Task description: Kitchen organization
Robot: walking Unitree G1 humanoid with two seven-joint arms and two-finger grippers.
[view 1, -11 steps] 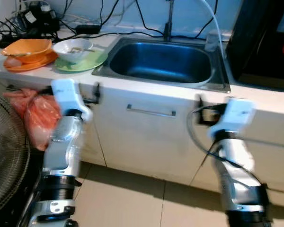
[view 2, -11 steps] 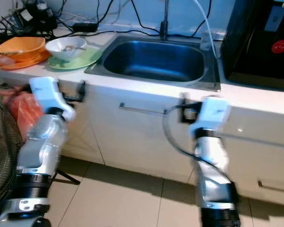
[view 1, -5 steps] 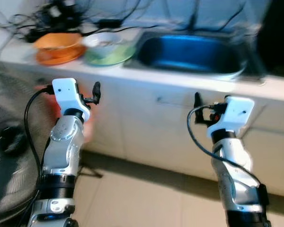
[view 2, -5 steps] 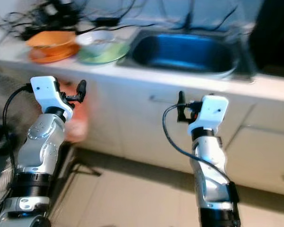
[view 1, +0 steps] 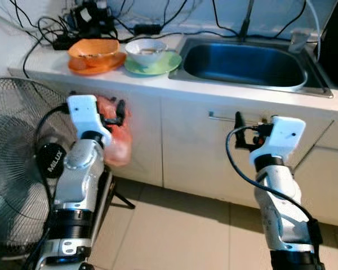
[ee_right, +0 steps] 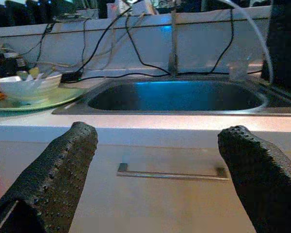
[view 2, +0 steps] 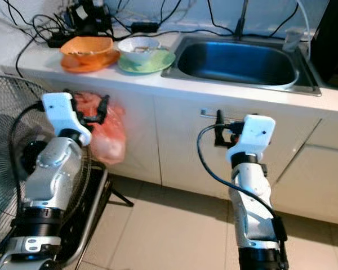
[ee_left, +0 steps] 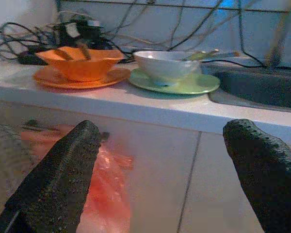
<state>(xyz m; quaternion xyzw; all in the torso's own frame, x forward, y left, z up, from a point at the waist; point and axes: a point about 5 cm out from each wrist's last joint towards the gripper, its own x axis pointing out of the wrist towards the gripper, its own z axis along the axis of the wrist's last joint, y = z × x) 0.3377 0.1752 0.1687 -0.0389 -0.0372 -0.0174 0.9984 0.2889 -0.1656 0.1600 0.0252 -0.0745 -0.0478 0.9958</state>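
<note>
Nearest: left gripper (ee_left: 165,165), raised before the cabinet front below the worktop (view 1: 158,79), jaws wide apart, holding nothing. Right gripper (ee_right: 160,170), likewise raised, jaws wide apart and empty, facing the cabinet handle (ee_right: 172,173), a bar lying level across the cabinet front.

Beside the left arm: standing fan (view 1: 14,163), cut off at the frame edge. Orange plastic bag (view 2: 107,138) hanging against the cabinet front, partly hidden behind the left arm.

On the worktop, left of the sink (view 1: 245,62): orange bowl (view 1: 94,48) on an orange plate (view 1: 96,63); just beside it, white bowl (view 1: 146,49) on a green plate (view 1: 155,64). Bowl contents hard to make out.

Farthest: tangle of black cables (view 1: 73,25) along the wall; tap (ee_right: 173,43) upright behind the sink.
</note>
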